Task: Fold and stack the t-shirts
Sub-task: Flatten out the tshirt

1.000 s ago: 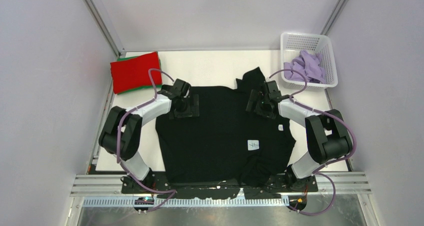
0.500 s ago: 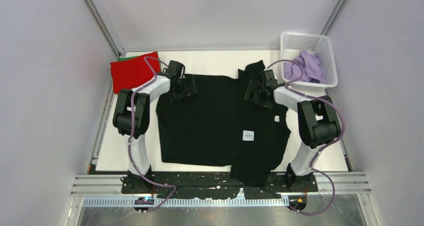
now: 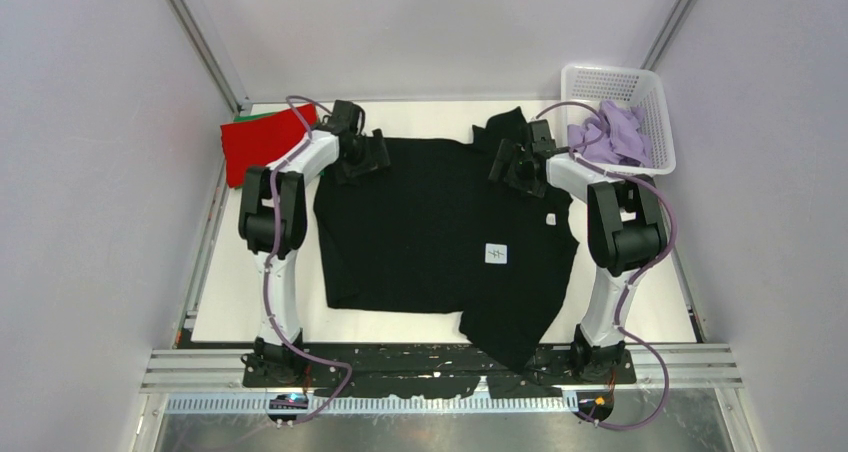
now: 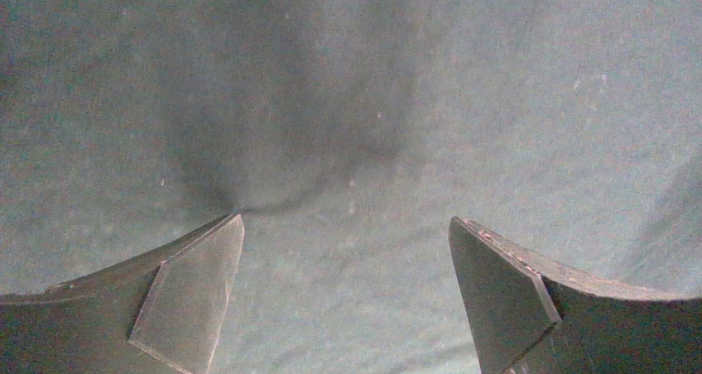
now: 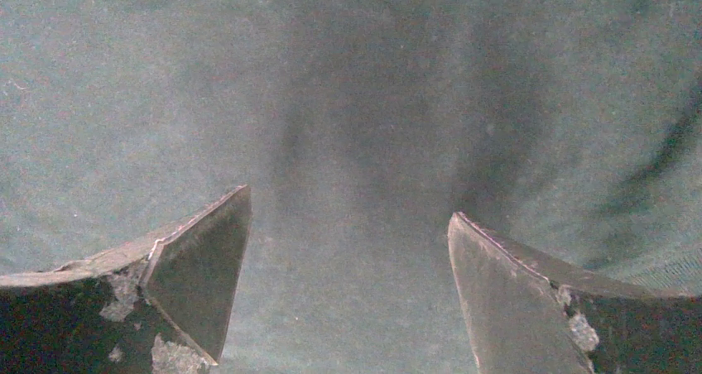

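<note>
A large black t-shirt with a small white tag lies spread on the white table, its lower right corner hanging toward the arm bases. My left gripper rests open on its far left hem corner. My right gripper rests open near the far right shoulder, beside a bunched sleeve. In the left wrist view the left gripper stands spread over flat dark cloth. The right wrist view shows the right gripper the same way over cloth, nothing pinched. A folded red t-shirt lies on a green one at the far left.
A white mesh basket at the far right corner holds a crumpled lavender t-shirt. Grey walls close in both sides. Bare white table shows to the right of and behind the black shirt.
Both arms have stretched toward the far side, and the black t-shirt has slid away from the near edge with them. Both grippers stayed spread.
</note>
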Robot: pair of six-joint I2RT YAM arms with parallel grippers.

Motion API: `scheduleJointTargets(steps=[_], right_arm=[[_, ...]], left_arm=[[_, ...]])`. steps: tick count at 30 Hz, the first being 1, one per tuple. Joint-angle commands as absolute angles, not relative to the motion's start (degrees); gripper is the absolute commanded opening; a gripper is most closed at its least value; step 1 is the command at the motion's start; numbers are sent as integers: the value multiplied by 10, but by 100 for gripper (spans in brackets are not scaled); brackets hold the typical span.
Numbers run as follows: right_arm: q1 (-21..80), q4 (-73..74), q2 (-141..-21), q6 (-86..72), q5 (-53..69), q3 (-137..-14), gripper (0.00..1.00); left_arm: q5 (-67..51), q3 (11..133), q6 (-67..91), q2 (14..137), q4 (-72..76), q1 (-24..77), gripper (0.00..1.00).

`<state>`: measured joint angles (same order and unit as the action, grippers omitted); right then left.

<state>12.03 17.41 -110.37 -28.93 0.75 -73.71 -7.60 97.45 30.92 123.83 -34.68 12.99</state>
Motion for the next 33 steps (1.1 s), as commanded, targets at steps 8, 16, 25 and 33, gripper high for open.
scheduleJointTargets(steps=[8,16,25,33], right_arm=[[143,135,-905,-292,-11,-561,96],[145,98,-880,-306,16,-471,95],[144,104,-891,-303,3,-467,95],[137,113,-893,-302,-24,-468,95]], left_arm=[[-57,692,297,953,-317,227,100],[-46,522,366,853,-314,334,99],[30,421,403,782,-320,355,100],[216,434,422,754,-447,317,100]])
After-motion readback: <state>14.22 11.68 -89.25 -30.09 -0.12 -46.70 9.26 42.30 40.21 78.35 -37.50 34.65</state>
